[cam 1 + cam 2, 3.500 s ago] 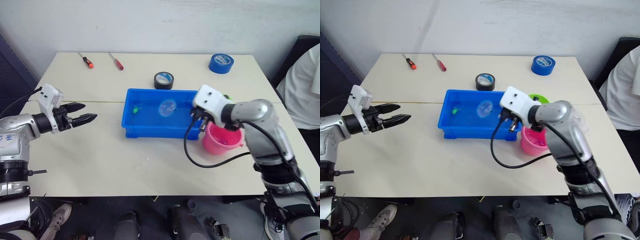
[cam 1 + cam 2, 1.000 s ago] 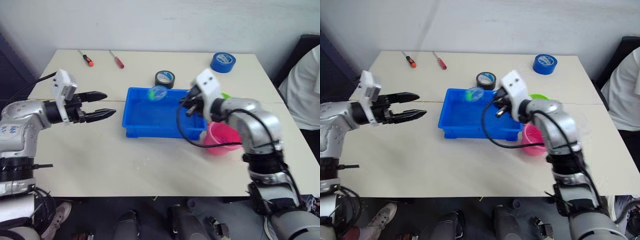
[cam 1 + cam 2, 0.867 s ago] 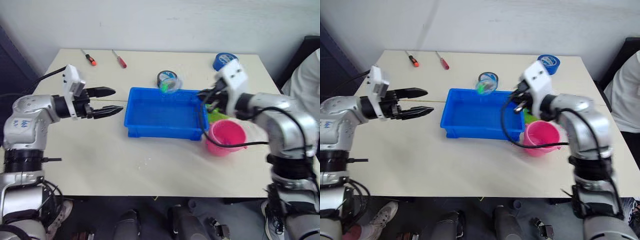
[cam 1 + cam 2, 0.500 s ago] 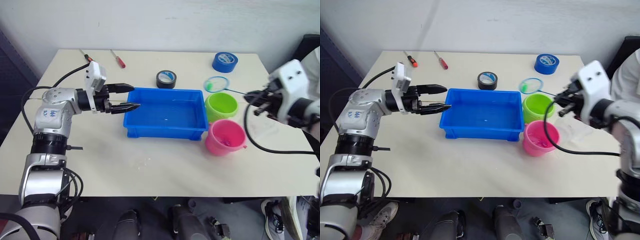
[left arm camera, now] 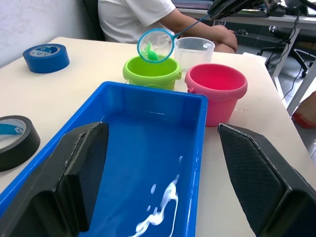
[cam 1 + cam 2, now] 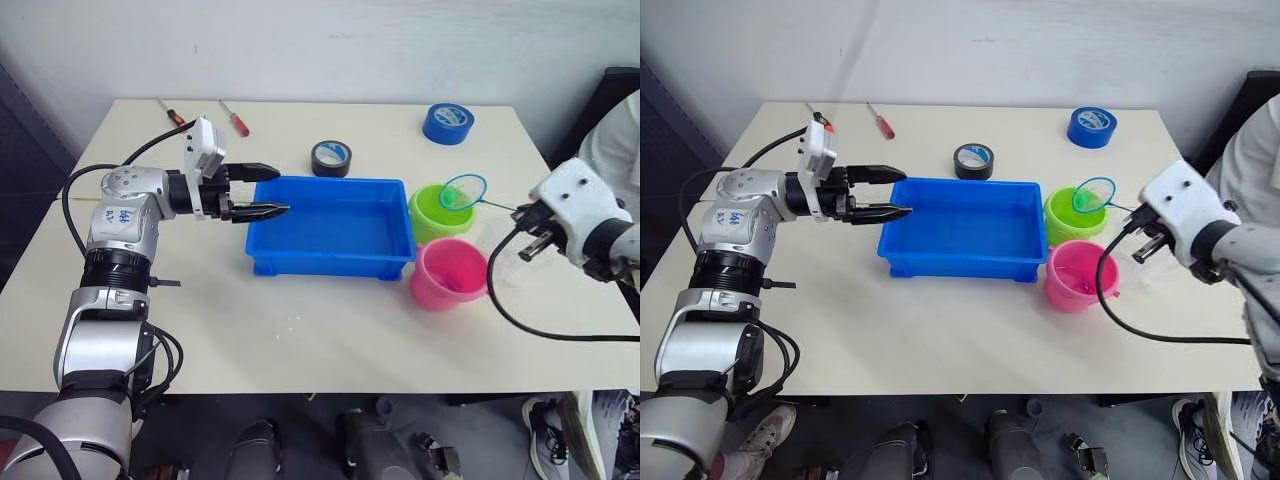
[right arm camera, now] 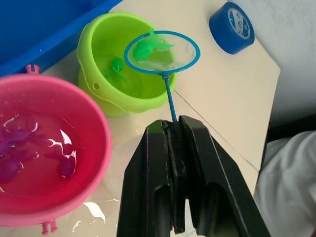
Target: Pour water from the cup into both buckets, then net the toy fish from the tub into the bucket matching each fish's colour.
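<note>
**Over the green bucket: a netted green fish**

At the centre of the left eye view the tub is seen, a bright blue shallow bin holding water. Just right of it two buckets are counted: a lime green one and, below it, a pink one. The net, a light-blue hoop on a thin handle, is held above the green bucket by the right gripper at the right edge, whose fingers are clamped on the handle. The left gripper is spread apart at the tub's left rim, holding nothing. Two tape rolls are counted in the upper part, one black, one blue, and two screwdrivers at the upper left.

In the left wrist view, one green fish is seen in the hoop, upper centre. A clear cup stands behind the pink bucket, and a person's arm rests at the top.

In the right wrist view, the black fingers are pressed together on the handle at lower centre. A second green fish lies inside the green bucket at upper left. Purplish fish lie in the pink bucket's water at lower left; their number cannot be told.
</note>
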`<move>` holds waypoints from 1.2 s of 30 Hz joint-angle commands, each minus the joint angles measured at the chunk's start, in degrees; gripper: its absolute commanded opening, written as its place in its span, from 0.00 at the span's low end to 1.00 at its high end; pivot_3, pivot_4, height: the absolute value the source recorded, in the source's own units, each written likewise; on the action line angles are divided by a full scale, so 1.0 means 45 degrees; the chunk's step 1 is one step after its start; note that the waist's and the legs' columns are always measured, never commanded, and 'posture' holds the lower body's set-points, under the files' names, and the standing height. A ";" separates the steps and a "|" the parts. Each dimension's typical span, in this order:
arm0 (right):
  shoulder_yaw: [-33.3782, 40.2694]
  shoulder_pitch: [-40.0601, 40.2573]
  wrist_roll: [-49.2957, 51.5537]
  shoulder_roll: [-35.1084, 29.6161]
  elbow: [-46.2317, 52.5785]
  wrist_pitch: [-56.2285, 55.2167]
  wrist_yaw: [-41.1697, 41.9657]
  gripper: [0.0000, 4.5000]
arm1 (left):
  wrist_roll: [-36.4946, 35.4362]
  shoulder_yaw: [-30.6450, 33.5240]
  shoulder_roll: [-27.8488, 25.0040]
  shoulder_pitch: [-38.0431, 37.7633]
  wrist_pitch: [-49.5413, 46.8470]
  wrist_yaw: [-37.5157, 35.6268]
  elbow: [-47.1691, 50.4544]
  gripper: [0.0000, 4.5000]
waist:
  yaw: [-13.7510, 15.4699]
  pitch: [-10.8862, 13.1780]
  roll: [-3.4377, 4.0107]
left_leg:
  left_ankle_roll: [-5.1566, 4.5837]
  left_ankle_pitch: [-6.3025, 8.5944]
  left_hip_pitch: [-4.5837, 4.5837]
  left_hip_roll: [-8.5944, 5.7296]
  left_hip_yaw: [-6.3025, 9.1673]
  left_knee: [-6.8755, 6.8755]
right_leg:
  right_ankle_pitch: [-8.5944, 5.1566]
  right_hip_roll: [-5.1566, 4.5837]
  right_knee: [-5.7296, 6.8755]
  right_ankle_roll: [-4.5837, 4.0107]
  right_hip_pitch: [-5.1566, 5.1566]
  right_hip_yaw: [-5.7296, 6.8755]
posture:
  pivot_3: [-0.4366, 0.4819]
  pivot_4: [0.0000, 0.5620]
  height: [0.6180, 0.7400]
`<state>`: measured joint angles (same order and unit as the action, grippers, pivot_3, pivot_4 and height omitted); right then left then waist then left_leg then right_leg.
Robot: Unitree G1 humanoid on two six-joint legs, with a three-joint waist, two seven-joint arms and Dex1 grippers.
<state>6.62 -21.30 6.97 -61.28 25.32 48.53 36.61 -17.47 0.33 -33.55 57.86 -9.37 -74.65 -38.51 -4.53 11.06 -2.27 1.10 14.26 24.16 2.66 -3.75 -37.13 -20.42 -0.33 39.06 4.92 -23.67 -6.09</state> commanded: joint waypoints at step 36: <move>-0.2253 0.1151 -1.1953 -0.1918 -0.0706 -0.9840 -0.0382 0.00 | -0.0070 0.0429 -0.0088 -0.0472 -0.0036 0.0332 0.0908 0.86 | 0.0019 0.0002 0.0004 | 0.0020 -0.0011 -0.0019 0.0002 -0.0017 -0.0049 | -0.0001 0.0004 0.0067 -0.0001 -0.0001 0.0008 | 0.48 0.27 0.95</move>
<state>-7.30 -16.09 -47.21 -71.33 20.37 3.49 34.58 -17.22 1.14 -33.59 55.89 -9.68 -73.26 -36.67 -4.45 11.07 -2.25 1.20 14.20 24.07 2.67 -3.84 -37.36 -20.43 -0.31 39.38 4.91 -23.68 -6.05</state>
